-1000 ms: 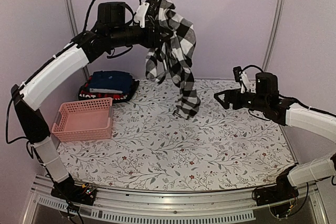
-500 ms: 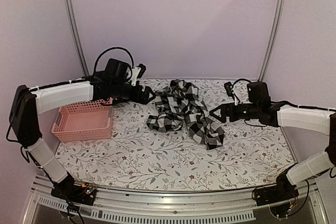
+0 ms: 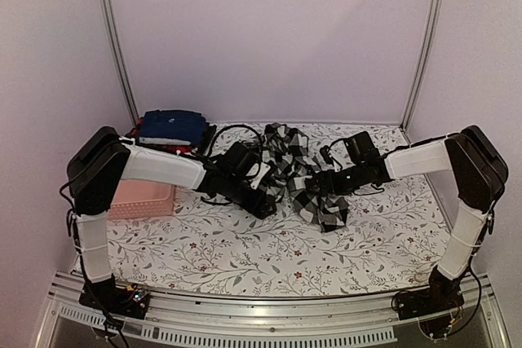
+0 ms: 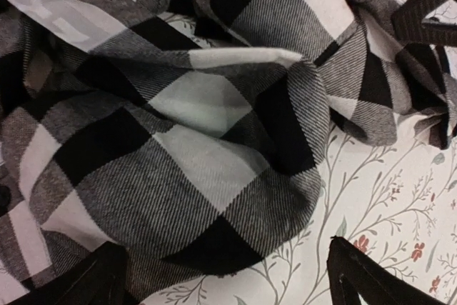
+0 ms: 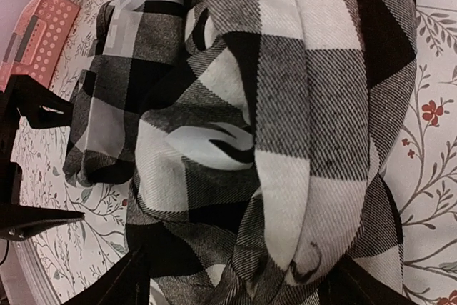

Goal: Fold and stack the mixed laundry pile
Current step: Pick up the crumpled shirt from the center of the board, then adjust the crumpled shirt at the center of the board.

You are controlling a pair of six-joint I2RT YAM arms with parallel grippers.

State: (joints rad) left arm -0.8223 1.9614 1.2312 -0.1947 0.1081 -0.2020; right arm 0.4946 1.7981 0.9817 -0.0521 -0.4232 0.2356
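1. near edge: flowered table (image 3: 245,258), both arms reaching out over it toward the middle.
2. left gripper (image 3: 267,193) is low at the left edge of the checked shirt (image 3: 295,167), fingers released and wide apart, a hem of the cloth lying between them on the table.
3. right gripper (image 3: 320,185) is at the shirt's right side, fingers spread and straddling a thick fold, not clenched on it.
4. the shirt lies crumpled in a heap between the two grippers, past the table's middle.
5. left of it, the pink basket (image 3: 151,197), partly hidden by the left arm.
6. far left corner: folded navy trousers (image 3: 171,125) on top of a stack, a red-and-black piece (image 3: 163,147) showing beneath.
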